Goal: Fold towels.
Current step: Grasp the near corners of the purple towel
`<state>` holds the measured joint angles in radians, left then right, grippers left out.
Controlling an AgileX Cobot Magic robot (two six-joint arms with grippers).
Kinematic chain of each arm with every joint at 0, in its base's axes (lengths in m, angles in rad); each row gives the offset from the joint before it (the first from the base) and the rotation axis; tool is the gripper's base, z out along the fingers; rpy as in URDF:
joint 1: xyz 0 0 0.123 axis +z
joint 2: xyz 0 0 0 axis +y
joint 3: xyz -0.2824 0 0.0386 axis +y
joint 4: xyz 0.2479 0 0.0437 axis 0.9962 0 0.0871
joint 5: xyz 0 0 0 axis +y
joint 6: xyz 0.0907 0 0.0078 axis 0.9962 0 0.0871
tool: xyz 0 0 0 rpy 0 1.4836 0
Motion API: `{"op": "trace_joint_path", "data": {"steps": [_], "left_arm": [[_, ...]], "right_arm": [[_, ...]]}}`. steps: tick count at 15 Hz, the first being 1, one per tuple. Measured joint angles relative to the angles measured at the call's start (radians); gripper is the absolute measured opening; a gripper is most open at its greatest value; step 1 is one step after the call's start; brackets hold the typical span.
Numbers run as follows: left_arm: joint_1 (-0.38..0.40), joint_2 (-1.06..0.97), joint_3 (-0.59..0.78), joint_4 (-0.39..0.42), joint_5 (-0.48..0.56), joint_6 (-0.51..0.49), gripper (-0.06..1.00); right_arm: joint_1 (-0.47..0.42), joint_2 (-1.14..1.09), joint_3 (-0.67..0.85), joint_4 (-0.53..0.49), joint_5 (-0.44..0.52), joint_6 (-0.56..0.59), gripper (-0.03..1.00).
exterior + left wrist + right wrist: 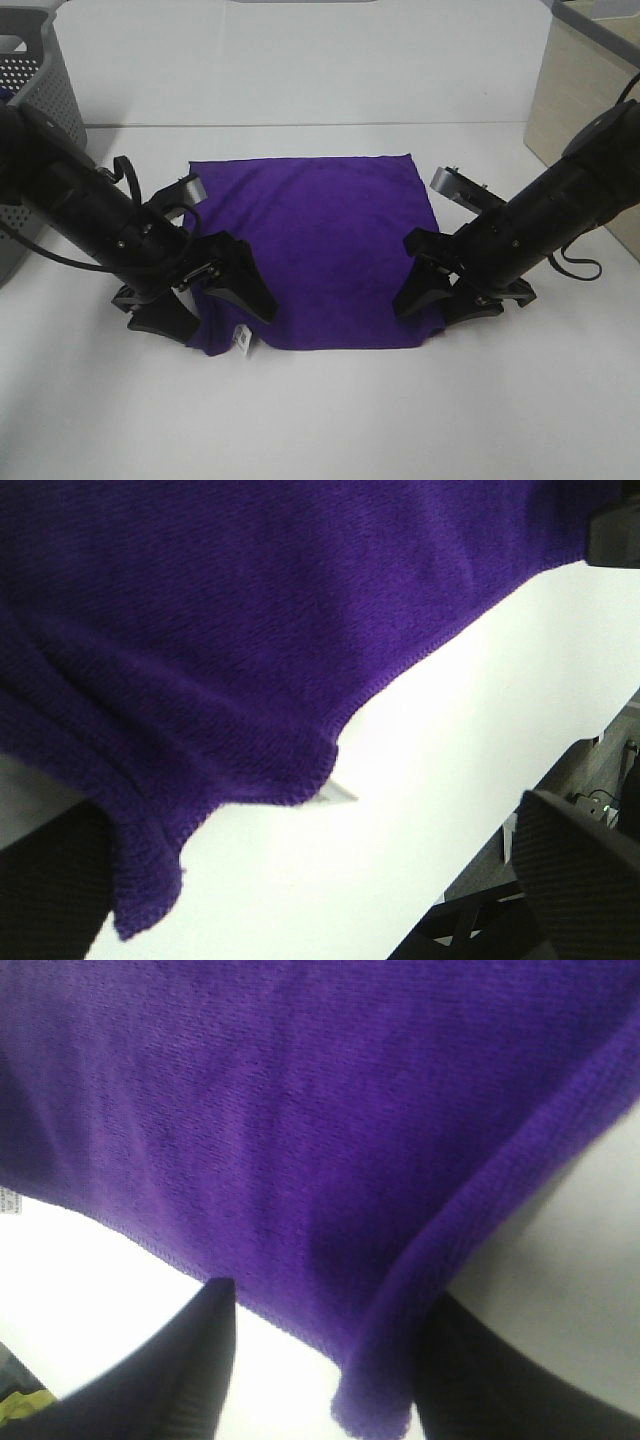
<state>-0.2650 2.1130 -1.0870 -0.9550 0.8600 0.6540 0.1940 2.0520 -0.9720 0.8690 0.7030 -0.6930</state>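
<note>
A: Purple square microfibre towel [320, 240], where is it?
B: Spread flat on the white table [330, 420], with its small white label [241, 340] at the near edge (left corner).
A: And the grippers?
B: The left gripper [215, 322] straddles the near left corner, fingers spread, gripping nothing. The right gripper [437, 312] straddles the near right corner, likewise released.

Black arms [80, 200] [560, 210], black wedge-fingered hands [210, 312] [440, 305]

Deep purple towel [320, 245] with white label [241, 340], grey perforated basket [35, 85], black tools, white table [330, 420]
</note>
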Motion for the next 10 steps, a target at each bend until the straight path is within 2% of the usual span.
{"op": "trace_joint_path", "data": {"steps": [5,10], "left_arm": [[-0.009,0.004,-0.005,-0.001,0.011,0.000,0.98],[-0.011,0.004,-0.005,-0.001,0.013,0.003,0.98]], "right_arm": [[0.005,0.007,0.000,-0.012,-0.023,0.021,0.34],[0.005,0.007,0.000,-0.015,-0.025,0.024,0.31]]}}
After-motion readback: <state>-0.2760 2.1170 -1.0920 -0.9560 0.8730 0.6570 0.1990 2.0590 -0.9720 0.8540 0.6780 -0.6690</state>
